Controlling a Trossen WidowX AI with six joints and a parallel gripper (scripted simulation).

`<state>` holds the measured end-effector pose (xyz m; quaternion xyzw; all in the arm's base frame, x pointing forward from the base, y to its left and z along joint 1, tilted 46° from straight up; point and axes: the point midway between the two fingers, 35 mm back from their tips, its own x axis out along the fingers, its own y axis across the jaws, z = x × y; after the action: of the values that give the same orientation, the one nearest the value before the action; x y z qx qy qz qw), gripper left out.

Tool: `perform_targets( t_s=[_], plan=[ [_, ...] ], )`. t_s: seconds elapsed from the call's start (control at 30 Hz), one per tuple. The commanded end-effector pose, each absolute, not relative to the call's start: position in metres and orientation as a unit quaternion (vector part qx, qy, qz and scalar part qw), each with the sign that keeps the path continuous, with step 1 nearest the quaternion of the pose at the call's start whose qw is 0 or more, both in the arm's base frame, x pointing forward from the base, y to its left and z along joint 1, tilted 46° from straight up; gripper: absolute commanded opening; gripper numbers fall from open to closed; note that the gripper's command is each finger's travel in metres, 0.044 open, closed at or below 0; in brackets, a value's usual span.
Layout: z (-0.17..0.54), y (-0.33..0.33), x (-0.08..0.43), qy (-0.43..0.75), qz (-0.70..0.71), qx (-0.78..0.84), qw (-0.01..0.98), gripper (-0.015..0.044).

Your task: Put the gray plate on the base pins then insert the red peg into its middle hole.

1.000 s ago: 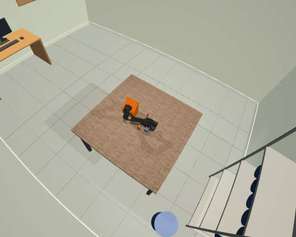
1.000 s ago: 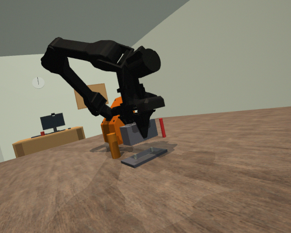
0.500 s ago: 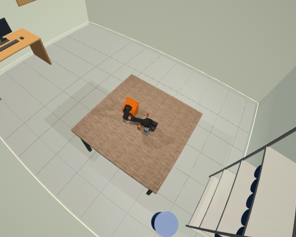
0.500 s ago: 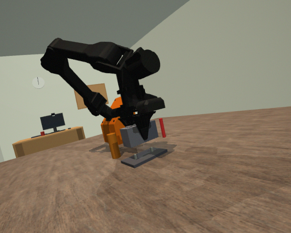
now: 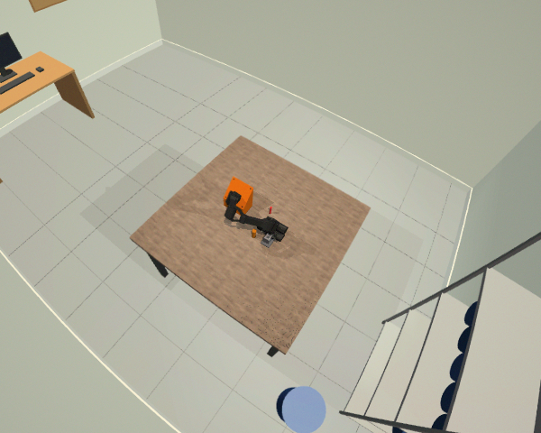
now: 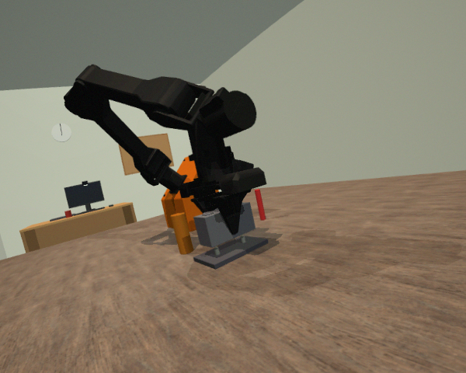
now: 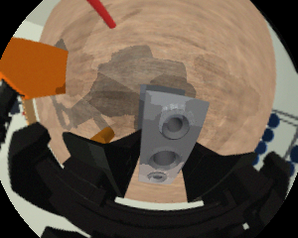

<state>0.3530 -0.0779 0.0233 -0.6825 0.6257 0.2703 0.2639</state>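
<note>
The gray plate (image 6: pixel 206 235) (image 7: pixel 156 142), a thick block with three holes in its top, is held level just above the base (image 6: pixel 250 245) (image 7: pixel 163 88). My gripper (image 6: pixel 227 224) (image 7: pixel 161 133) is shut on the plate, one finger on each long side. The base lies on the table, and its two upright pins (image 6: pixel 217 251) (image 6: pixel 242 239) show below the plate's underside. A small gap seems to remain between pin tops and plate; exact alignment is hidden. The red peg (image 5: pixel 270 210) (image 6: pixel 260 205) (image 7: pixel 103 14) stands upright on the table, behind the plate in the exterior view, away from the fingers.
An orange cylinder (image 5: pixel 253 233) (image 6: pixel 182 235) (image 7: pixel 103 135) stands upright close beside the base. An orange block (image 5: pixel 245 191) (image 7: pixel 37 69) stands at the arm's mount. The wooden table (image 5: pixel 224 270) (image 6: pixel 325 301) carries all of these.
</note>
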Motion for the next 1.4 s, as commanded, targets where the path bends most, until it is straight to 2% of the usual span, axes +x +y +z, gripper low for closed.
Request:
perform_targets(
  t_s=[0.0, 1.37],
  plan=[
    [0.017, -0.084, 0.352, 0.629, 0.272, -0.681, 0.258, 0.0000],
    [0.002, -0.100, 0.354, 0.629, 0.272, -0.681, 0.258, 0.0000]
  ],
)
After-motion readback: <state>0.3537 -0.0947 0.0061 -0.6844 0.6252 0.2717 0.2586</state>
